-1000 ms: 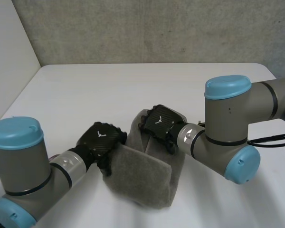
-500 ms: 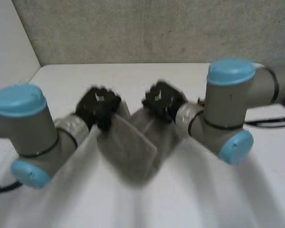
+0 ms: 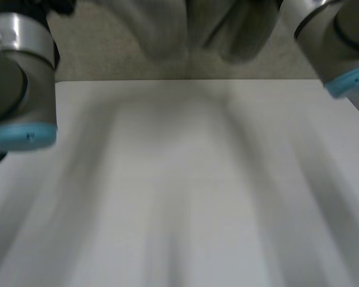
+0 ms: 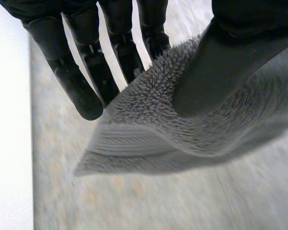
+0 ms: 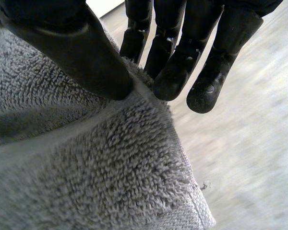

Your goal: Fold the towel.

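In the head view, the grey-jointed left arm (image 3: pixel 18 72) and right arm (image 3: pixel 338 42) are seen high over the white worktop (image 3: pixel 179 197), and the grey terry towel (image 3: pixel 227 33) is made out only as a blur hung between them. In the left wrist view, a towel corner is pinched between the thumb and straight fingers of the black left hand (image 4: pixel 221 72). In the right wrist view, the hemmed edge by a corner is pinched likewise by the black right hand (image 5: pixel 77 52).
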Robot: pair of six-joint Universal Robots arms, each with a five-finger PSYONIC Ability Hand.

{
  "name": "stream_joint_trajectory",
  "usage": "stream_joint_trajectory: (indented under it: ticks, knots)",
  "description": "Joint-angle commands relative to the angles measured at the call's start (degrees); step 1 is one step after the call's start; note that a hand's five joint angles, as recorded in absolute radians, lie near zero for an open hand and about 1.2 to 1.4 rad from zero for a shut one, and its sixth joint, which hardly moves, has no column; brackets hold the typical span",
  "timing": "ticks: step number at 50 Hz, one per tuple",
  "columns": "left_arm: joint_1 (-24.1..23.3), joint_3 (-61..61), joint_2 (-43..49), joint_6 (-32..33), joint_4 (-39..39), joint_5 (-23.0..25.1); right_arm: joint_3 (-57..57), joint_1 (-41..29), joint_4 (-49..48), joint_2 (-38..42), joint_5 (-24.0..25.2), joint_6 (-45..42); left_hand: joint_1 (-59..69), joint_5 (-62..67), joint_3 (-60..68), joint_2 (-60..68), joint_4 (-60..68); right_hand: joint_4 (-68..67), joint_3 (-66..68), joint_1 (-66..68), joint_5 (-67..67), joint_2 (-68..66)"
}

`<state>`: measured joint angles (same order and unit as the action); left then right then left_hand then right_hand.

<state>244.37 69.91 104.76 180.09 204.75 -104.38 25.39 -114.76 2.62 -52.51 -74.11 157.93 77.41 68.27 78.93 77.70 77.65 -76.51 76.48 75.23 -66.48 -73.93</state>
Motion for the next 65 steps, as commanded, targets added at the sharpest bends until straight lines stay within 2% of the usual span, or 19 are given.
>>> stream_joint_trajectory:
  ticks: [1,3,5,9,10,11,12,13,18,24,33,38,43,51,58,60,62,65]
  knots:
    - [-0.4,14.5,-1.1,0.4,0.3,5.1,6.4,-0.5,9.3,2.9,2.2,-5.5,2.6,1.7,1.1,2.3,2.3,-3.5,3.5,4.8,-3.5,-6.1]
    - [-0.4,20.8,-0.9,0.4,0.8,7.2,9.5,-0.6,10.0,2.9,2.6,-6.1,2.6,1.7,1.1,2.3,2.3,-3.5,3.5,4.8,-3.5,-6.1]
    - [-0.2,23.7,-0.5,0.5,1.3,7.8,16.2,-0.5,10.0,3.0,2.4,-6.1,2.6,1.7,1.1,2.3,2.3,-3.5,3.5,4.8,-3.5,-6.1]
    - [0.4,31.6,0.8,0.6,3.0,8.7,22.3,-0.5,10.4,4.4,2.4,-6.8,2.6,1.7,1.1,2.3,2.3,-3.0,3.1,4.3,-3.1,-5.6]
    - [0.4,31.6,0.8,0.6,3.0,8.7,24.6,-0.5,10.5,5.5,2.2,-7.6,2.6,1.7,1.1,2.3,2.3,18.8,-18.7,-17.5,18.7,16.2]
    - [0.6,33.4,1.8,0.6,3.3,8.8,24.6,-0.5,10.5,5.5,2.2,-7.6,2.6,1.7,1.1,2.3,2.3,19.0,-19.0,-17.7,19.0,16.4]
    - [0.6,33.4,1.9,0.6,3.3,8.8,26.5,-0.4,10.6,6.2,2.0,-8.9,2.6,1.7,1.1,2.3,2.3,47.3,-47.3,-46.0,47.3,44.7]
    - [0.7,34.9,2.6,0.6,3.6,8.8,28.2,-0.1,10.6,6.3,1.3,-10.2,2.6,1.7,1.1,2.3,2.3,66.5,-66.5,-65.2,66.5,63.9]
    - [1.7,37.6,3.4,0.6,3.5,8.8,31.8,0.6,10.5,4.4,-1.2,-11.2,2.6,1.7,1.1,2.3,2.3,66.5,-66.5,-65.2,66.5,63.9]
    - [2.2,39.3,2.8,0.5,3.6,8.8,36.0,0.9,9.9,-0.9,-1.3,-11.1,2.6,1.7,1.1,2.3,2.3,66.5,-66.5,-65.2,66.5,63.9]
    - [2.0,41.4,1.6,0.5,4.4,8.8,40.0,0.7,10.4,-2.8,-2.4,-11.6,2.6,1.7,1.1,2.3,2.3,65.9,-65.9,-64.6,65.9,63.3]
    - [2.0,42.1,1.3,0.5,5.6,8.8,40.5,0.9,10.2,-1.9,-4.4,-11.9,2.6,1.7,1.1,2.3,2.3,61.6,-61.5,-60.3,61.5,59.0]
    - [2.1,42.3,1.3,0.5,6.2,8.8,38.4,0.9,10.4,1.2,-8.3,-14.2,2.6,1.7,1.1,2.3,2.3,58.4,-58.3,-57.1,58.3,55.8]
    - [2.2,42.4,1.4,0.5,6.2,8.8,36.8,2.8,10.4,4.8,-9.7,-18.1,2.6,1.7,1.1,2.3,2.3,59.2,-59.2,-57.9,59.2,56.6]
    - [2.2,42.7,1.6,0.5,7.1,8.8,35.1,3.1,10.5,6.8,-9.8,-18.0,2.6,1.7,1.1,2.3,2.3,58.2,-58.2,-56.9,58.2,55.6]
    - [2.2,42.7,1.8,0.5,7.1,8.8,35.1,3.2,10.5,6.6,-9.8,-17.9,2.6,1.7,1.1,2.3,2.3,56.8,-56.8,-55.6,56.8,54.3]
    - [2.2,42.7,1.9,0.5,7.1,8.8,35.1,3.8,10.6,6.2,-9.8,-17.9,2.6,1.7,1.1,2.3,2.3,43.1,-43.1,-41.9,43.1,40.6]
    - [2.2,42.7,2.0,0.5,7.1,8.8,35.2,4.0,10.6,5.9,-9.8,-17.8,2.6,1.7,1.1,2.3,2.3,37.0,-37.0,-35.7,37.0,34.4]
